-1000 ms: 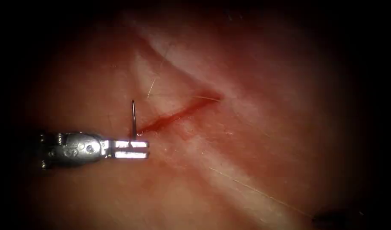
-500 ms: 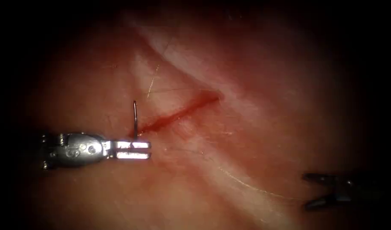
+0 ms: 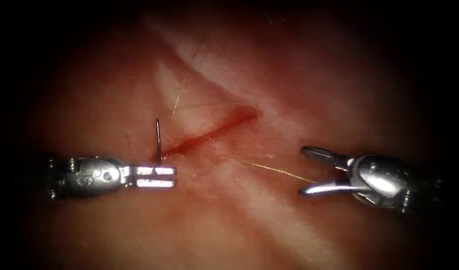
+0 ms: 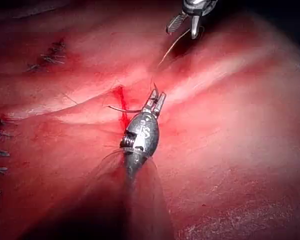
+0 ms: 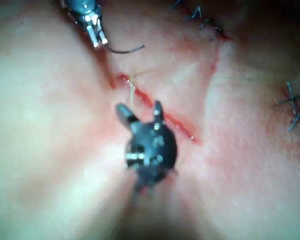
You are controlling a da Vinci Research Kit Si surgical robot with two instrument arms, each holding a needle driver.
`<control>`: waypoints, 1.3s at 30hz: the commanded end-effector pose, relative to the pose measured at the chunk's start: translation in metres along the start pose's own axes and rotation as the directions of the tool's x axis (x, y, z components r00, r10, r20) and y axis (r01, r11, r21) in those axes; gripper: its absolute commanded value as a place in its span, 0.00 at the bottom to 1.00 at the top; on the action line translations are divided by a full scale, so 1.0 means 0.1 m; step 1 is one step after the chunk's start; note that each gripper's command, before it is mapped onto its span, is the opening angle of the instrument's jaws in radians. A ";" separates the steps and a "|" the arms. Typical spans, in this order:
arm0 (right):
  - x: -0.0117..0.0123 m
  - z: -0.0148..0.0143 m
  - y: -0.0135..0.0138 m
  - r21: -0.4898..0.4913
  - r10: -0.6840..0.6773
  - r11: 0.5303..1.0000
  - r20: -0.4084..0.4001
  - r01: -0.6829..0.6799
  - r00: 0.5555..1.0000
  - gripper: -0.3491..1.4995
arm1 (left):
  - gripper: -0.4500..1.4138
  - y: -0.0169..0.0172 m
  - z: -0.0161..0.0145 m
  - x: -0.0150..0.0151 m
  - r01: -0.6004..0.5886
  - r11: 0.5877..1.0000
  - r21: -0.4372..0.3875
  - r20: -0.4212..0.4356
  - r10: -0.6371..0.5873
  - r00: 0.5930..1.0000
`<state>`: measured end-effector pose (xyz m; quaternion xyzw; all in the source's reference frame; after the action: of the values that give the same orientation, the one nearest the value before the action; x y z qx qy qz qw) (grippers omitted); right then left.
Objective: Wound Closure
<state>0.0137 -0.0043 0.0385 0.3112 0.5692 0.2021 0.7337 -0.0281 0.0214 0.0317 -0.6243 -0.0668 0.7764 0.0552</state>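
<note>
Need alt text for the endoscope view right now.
The left gripper, shut, holds the needle upright at the cut's left end. The right gripper, open and holding nothing, sits right of the cut beside the thread lying on the tissue.

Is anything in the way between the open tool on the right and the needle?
Nothing solid. The left tool holds the needle in shut jaws at the cut's left end. The right tool, jaws open, holds nothing. Between them lie bare tissue and the thread.
</note>
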 end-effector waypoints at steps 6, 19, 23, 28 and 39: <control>0.016 -0.045 -0.021 0.154 0.038 0.988 -0.079 -0.026 0.996 0.99 | 0.00 -0.001 0.007 -0.005 0.000 1.000 -0.001 -0.001 0.000 1.000; 0.061 -0.081 -0.015 0.082 -0.294 0.951 -0.039 0.297 0.955 0.00 | 0.00 -0.001 0.006 -0.007 -0.001 1.000 -0.002 -0.002 0.001 1.000; 0.059 -0.052 0.006 0.073 -0.435 0.900 0.062 0.431 0.898 0.00 | 0.00 -0.001 0.006 -0.008 -0.002 1.000 -0.002 -0.002 0.002 1.000; 0.063 -0.027 0.018 0.090 -0.597 0.802 0.077 0.591 0.799 0.00 | 0.00 -0.001 0.004 -0.008 -0.002 1.000 -0.004 -0.002 0.002 1.000; 0.044 0.042 0.041 0.075 -0.723 0.691 0.089 0.719 0.685 0.16 | 0.00 -0.001 0.004 -0.009 -0.003 1.000 -0.004 -0.002 0.003 1.000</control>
<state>0.0183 0.0005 0.0385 0.0848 0.6062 -0.1299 0.7800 -0.0277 0.0214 0.0320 -0.6249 -0.0673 0.7759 0.0534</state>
